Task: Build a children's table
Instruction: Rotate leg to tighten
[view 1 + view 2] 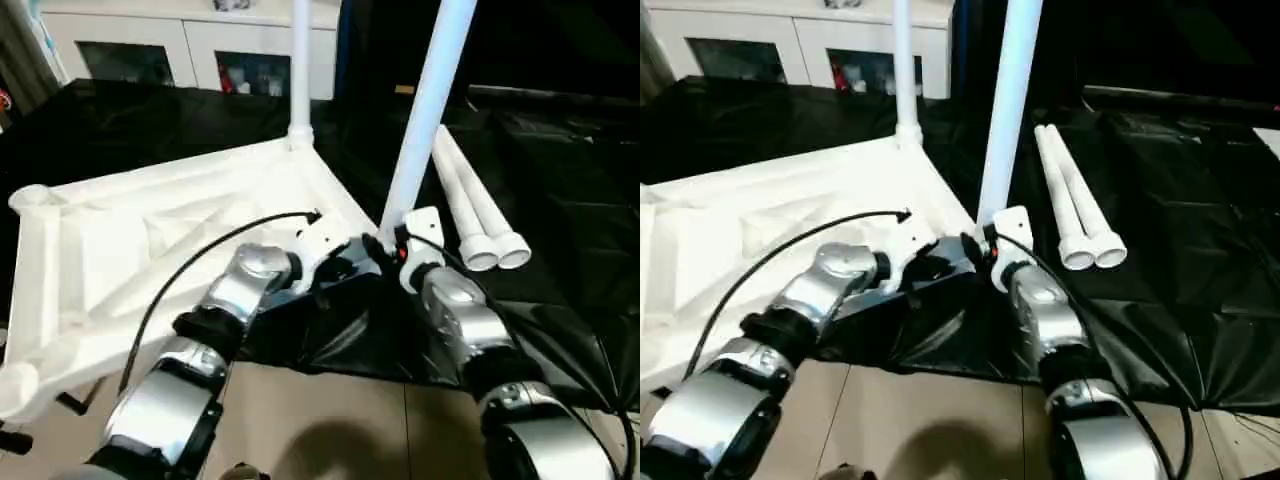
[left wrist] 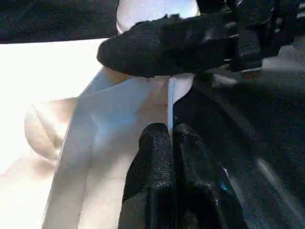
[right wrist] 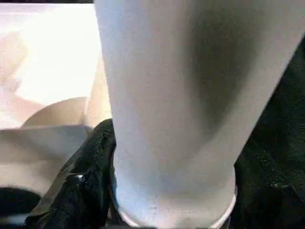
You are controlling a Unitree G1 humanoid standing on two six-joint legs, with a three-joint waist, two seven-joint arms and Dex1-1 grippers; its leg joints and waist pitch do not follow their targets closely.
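The children's table top [image 1: 130,240] lies upside down on black cloth, ribs up. One white leg [image 1: 300,60] stands upright in its far corner socket. A second leg [image 1: 425,110] stands tilted at the near right corner, and my right gripper [image 1: 395,245] is shut around its lower end; in the right wrist view the leg [image 3: 176,109] sits between black fingers [image 3: 81,181]. My left gripper [image 2: 169,140] is shut beside that corner, its tips touching a thin white edge of the top. Two more legs [image 1: 475,215] lie side by side on the cloth to the right.
A white cabinet with glass doors [image 1: 190,50] stands at the back. Black cloth [image 1: 560,200] covers the floor under and right of the top. Bare tiled floor [image 1: 340,420] shows between my forearms. A black cable [image 1: 200,250] arcs over my left arm.
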